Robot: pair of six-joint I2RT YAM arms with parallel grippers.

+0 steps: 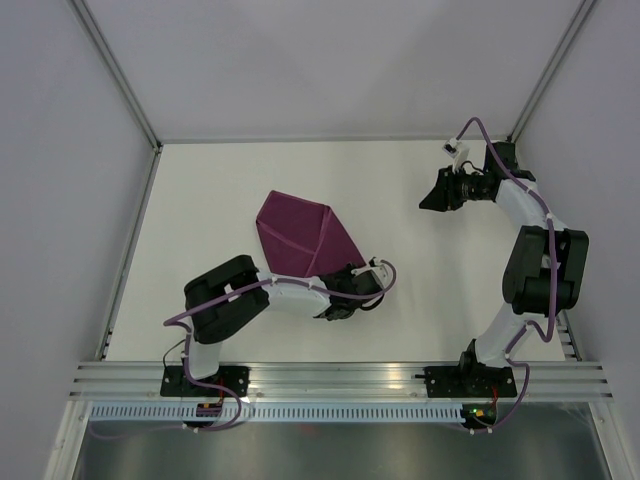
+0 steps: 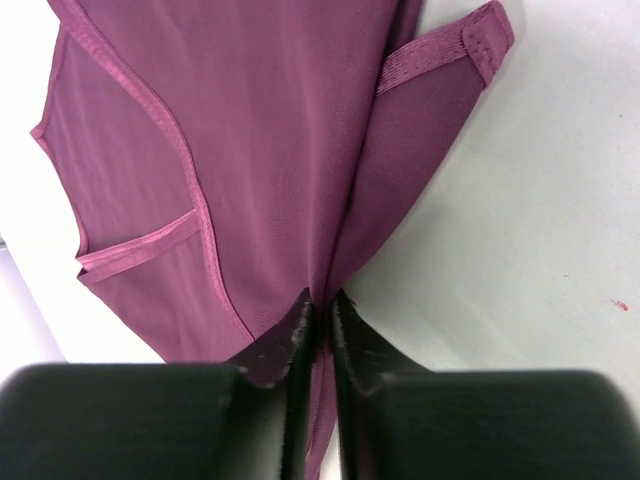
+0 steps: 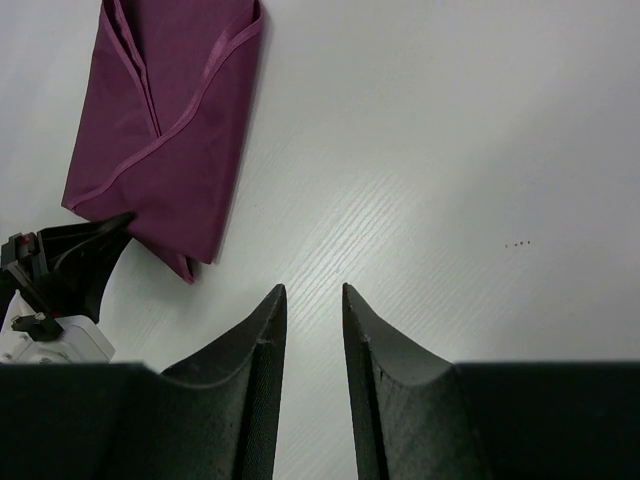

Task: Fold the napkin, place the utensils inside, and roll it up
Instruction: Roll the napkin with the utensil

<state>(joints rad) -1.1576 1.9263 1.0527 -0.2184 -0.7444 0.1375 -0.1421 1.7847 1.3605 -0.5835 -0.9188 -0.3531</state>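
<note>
The napkin (image 1: 300, 235) is a dark magenta cloth lying folded into a rough pentagon at the middle of the white table; it also shows in the left wrist view (image 2: 260, 150) and the right wrist view (image 3: 160, 130). My left gripper (image 1: 352, 275) (image 2: 322, 298) sits at the cloth's near right corner, shut on a pinch of fabric that runs between its fingers. My right gripper (image 1: 430, 200) (image 3: 314, 290) hovers over bare table at the back right, well away from the cloth, open with nothing between its fingers. The utensils are out of view.
The white table (image 1: 200, 190) is walled by grey panels on the left, back and right. An aluminium rail (image 1: 340, 375) carrying both arm bases runs along the near edge. The left arm's elbow (image 1: 225, 295) lies low, near the cloth's front left.
</note>
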